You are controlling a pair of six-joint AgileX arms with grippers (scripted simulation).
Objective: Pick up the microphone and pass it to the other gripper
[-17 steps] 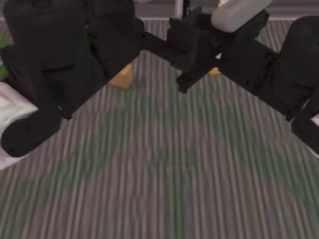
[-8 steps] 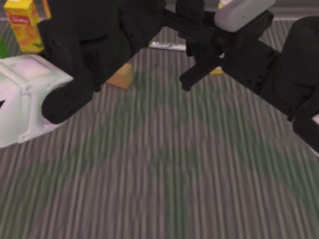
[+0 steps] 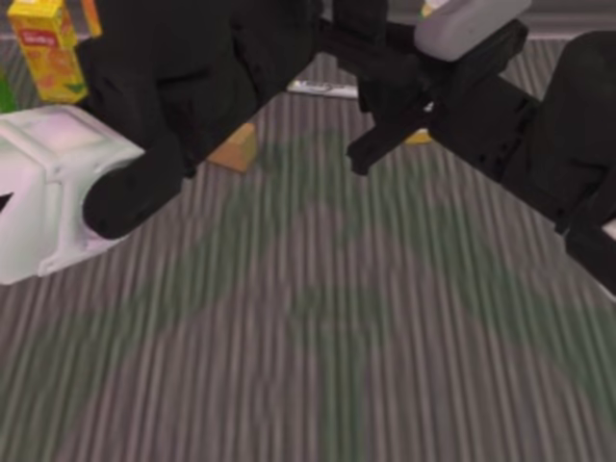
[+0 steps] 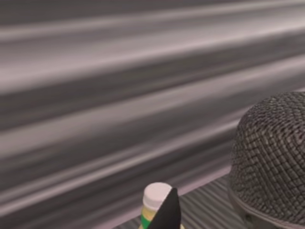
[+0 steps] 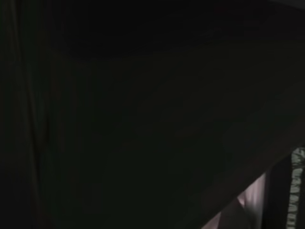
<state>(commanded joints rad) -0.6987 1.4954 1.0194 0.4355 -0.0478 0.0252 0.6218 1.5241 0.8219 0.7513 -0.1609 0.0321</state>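
Observation:
The microphone's grey rounded head [image 3: 467, 27] shows at the top right of the top view, raised off the table. It juts out of the black body of my right gripper [image 3: 375, 135], which is shut on the handle. The handle itself is hidden. One right finger points down and to the left. My left gripper [image 3: 351, 43] reaches in from the left, close to the right one. In the left wrist view the mesh head [image 4: 271, 167] looms close beside a single black left fingertip [image 4: 167, 212], with nothing between the fingers. The right wrist view is dark.
A yellow juice carton [image 3: 43, 48] stands at the back left. A tan block [image 3: 234, 149] and a thin white item [image 3: 322, 89] lie near the back middle. A white-capped bottle [image 4: 155, 200] stands beyond the left fingertip. The left arm's white segment [image 3: 53, 188] overhangs the left side.
A second ago the left arm lay farther over the table's left side. It moved to the right, uncovering the carton and its white segment. The right arm and microphone head barely moved.

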